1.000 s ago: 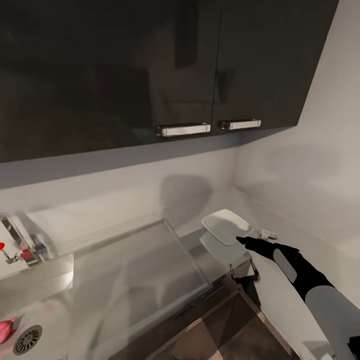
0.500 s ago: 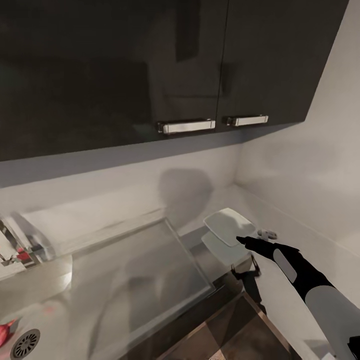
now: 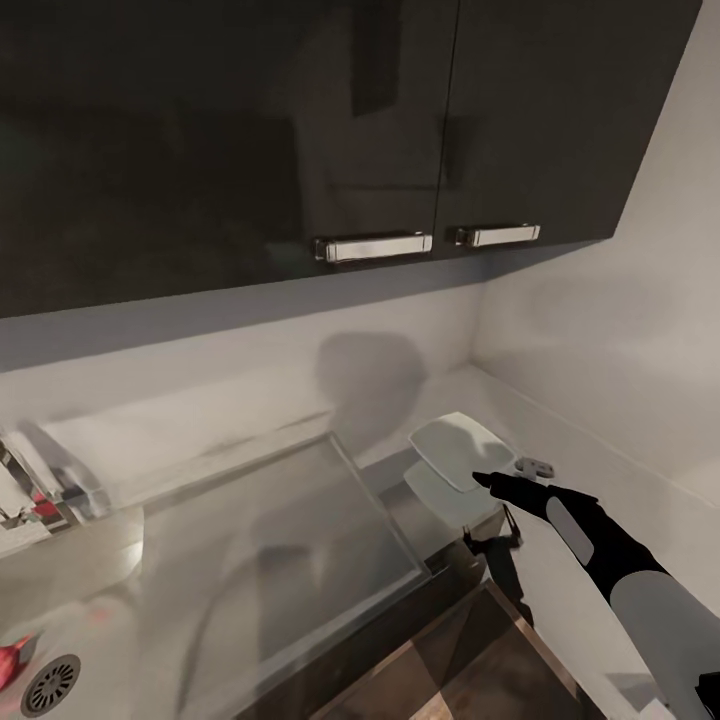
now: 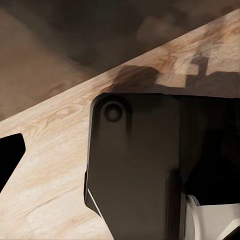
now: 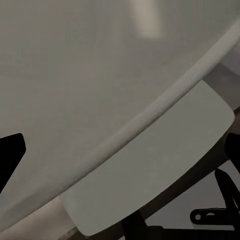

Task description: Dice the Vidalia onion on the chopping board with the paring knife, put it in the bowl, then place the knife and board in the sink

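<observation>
The white squarish bowl (image 3: 452,448) sits on the glossy grey countertop (image 3: 250,560) near the corner of the walls. My right gripper (image 3: 486,482) hovers at the bowl's near right rim, open, with nothing between its fingers. In the right wrist view the bowl (image 5: 100,75) looms very close, with the black fingertips (image 5: 11,152) spread wide. At the lower left lies the sink (image 3: 70,640) with its round drain. The Vidalia onion (image 3: 10,655) shows as a red sliver at the picture's edge. My left gripper (image 4: 120,155) hangs over pale wood floor, open. The chopping board and paring knife are out of view.
Dark glossy wall cabinets (image 3: 300,130) with chrome handles hang above the counter. The chrome tap (image 3: 35,480) stands behind the sink. A small grey bit (image 3: 535,465) lies right of the bowl. White walls meet in a corner behind the bowl. Dark floor (image 3: 480,650) shows below the counter edge.
The head camera has moved slightly forward, so the sink, tap and onion slid toward the left edge. My right gripper holds almost the same spot by the bowl.
</observation>
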Controlling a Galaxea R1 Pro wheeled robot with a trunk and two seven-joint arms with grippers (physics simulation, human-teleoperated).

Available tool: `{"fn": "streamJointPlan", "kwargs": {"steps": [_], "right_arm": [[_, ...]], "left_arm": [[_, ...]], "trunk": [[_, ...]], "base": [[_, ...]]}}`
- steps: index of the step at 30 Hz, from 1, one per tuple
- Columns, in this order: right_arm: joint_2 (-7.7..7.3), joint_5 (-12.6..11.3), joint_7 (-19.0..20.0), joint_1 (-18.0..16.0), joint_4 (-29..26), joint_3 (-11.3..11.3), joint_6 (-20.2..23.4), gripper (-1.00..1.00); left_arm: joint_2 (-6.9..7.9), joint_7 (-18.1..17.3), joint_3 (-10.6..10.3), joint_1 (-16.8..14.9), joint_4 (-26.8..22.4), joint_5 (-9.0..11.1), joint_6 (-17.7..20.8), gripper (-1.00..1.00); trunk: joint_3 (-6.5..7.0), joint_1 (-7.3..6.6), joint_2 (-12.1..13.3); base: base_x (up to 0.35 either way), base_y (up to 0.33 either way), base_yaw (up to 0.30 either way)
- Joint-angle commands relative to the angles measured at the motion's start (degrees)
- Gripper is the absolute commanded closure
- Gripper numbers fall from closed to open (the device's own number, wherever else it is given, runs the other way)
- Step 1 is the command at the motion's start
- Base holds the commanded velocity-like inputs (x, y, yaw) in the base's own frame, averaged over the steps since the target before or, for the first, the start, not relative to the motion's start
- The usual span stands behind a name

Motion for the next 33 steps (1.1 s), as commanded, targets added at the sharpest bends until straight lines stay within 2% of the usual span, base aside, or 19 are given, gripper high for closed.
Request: {"fn": "streamJointPlan", "kwargs": {"steps": [1,33], "right_arm": [[-0.07,-0.22,-0.04,-0.05,-0.07,0.24,0.17,-1.0],[-0.07,-0.17,-0.05,-0.02,-0.11,0.26,0.09,-1.0]], "left_arm": [[-0.02,-0.03,0.02,0.01,-0.07,0.3,-0.05,-1.0],[-0.02,-0.03,0.02,0.01,-0.07,0.31,-0.13,-1.0]], "trunk": [[-0.12,0.04,-0.12],[-0.12,0.04,-0.12]], "base": [[0.0,0.0,0.0],[0.0,0.0,0.0]]}}
